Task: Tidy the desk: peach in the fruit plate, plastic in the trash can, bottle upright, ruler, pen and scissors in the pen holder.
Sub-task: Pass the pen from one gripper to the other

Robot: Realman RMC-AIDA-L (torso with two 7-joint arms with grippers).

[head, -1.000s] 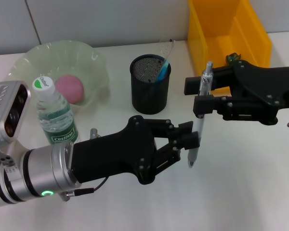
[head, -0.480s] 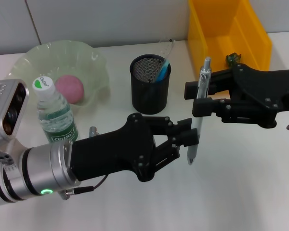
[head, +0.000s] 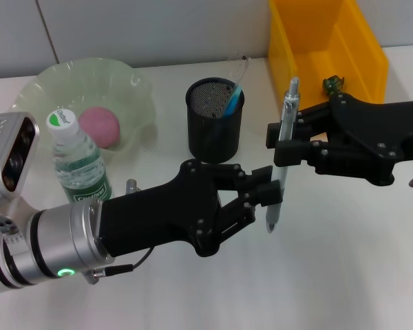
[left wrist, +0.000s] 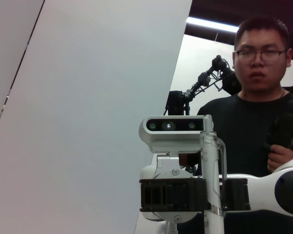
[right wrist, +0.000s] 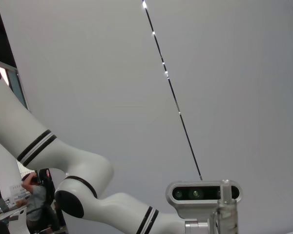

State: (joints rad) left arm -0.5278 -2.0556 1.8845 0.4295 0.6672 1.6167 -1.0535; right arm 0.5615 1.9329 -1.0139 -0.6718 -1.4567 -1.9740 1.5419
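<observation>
A silver pen (head: 287, 110) stands almost upright in mid-air, right of the black mesh pen holder (head: 215, 127). My right gripper (head: 281, 146) is closing on its upper part. My left gripper (head: 274, 191) is closed around its lower part, just above the tip. The left wrist view shows the pen (left wrist: 212, 180) between the closing fingers of the right gripper (left wrist: 193, 194). A clear ruler (head: 241, 69) and a blue item (head: 232, 101) stick out of the holder. The bottle (head: 79, 161) stands upright. The pink peach (head: 98, 126) lies in the green fruit plate (head: 134, 82).
A yellow bin (head: 323, 41) stands at the back right, behind my right arm, with a small green thing (head: 332, 84) by its front wall. A white desk (head: 330, 275) lies below. A person (left wrist: 261, 97) shows in the left wrist view.
The pen has stayed about where it was, with the right gripper closing further around it.
</observation>
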